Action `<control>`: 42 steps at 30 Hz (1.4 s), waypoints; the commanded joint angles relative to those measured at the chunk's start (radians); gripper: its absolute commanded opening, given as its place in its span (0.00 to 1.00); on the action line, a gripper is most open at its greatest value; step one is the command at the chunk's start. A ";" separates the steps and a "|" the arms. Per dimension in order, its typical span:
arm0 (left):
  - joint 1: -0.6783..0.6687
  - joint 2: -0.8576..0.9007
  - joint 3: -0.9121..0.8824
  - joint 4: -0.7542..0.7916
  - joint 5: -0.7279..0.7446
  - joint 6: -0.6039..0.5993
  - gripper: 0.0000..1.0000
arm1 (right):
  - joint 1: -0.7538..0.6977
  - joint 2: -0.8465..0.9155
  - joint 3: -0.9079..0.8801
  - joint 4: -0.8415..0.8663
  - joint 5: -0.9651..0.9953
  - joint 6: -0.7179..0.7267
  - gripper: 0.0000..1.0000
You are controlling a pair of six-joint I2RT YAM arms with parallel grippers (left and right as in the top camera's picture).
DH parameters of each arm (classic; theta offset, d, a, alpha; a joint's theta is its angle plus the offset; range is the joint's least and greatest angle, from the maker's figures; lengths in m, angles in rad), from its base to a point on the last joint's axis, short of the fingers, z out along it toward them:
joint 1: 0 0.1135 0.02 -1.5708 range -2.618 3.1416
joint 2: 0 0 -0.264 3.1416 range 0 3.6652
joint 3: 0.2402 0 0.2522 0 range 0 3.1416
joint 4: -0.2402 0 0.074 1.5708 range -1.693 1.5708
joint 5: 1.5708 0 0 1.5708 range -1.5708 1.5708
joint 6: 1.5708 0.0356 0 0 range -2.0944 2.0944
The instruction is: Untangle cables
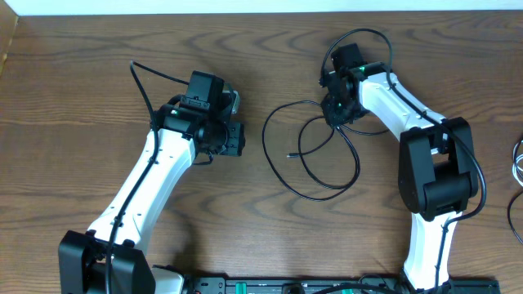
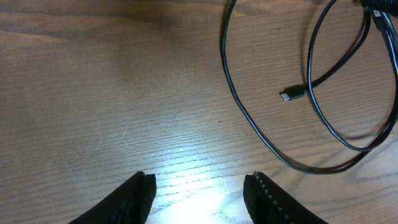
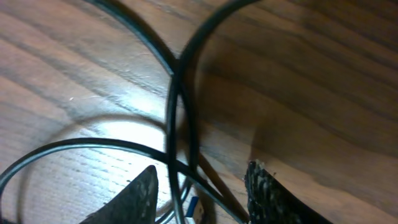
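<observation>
Black cable [image 3: 181, 62] looped on table [image 1: 82, 82]; right gripper [image 3: 202, 169] straddles strands, seemingly unclamped.

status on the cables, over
left fingers open, empty, above table. right fingers open, straddling looped black cable at a crossing. nothing blocking.

On the brown wood-grain table [image 1: 82, 73] a thin black cable [image 1: 264, 140] lies looped right of centre, and a thin white cable [image 1: 518, 163] lies at the right edge.

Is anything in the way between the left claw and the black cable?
No. Only bare table lies between the open left gripper and the black cable; nothing visible blocks it.
</observation>
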 commanded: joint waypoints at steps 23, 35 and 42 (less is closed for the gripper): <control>0.017 -0.020 -0.005 -0.015 -0.171 -0.024 0.47 | 0.087 0.086 0.006 -0.016 0.193 0.154 0.11; 0.138 -0.020 -0.004 -0.036 -0.169 -0.103 0.47 | 0.087 0.086 -0.006 -0.028 0.220 0.240 0.01; 0.138 -0.020 -0.004 -0.036 -0.162 -0.103 0.47 | 0.089 0.086 -0.037 -0.027 0.219 0.282 0.01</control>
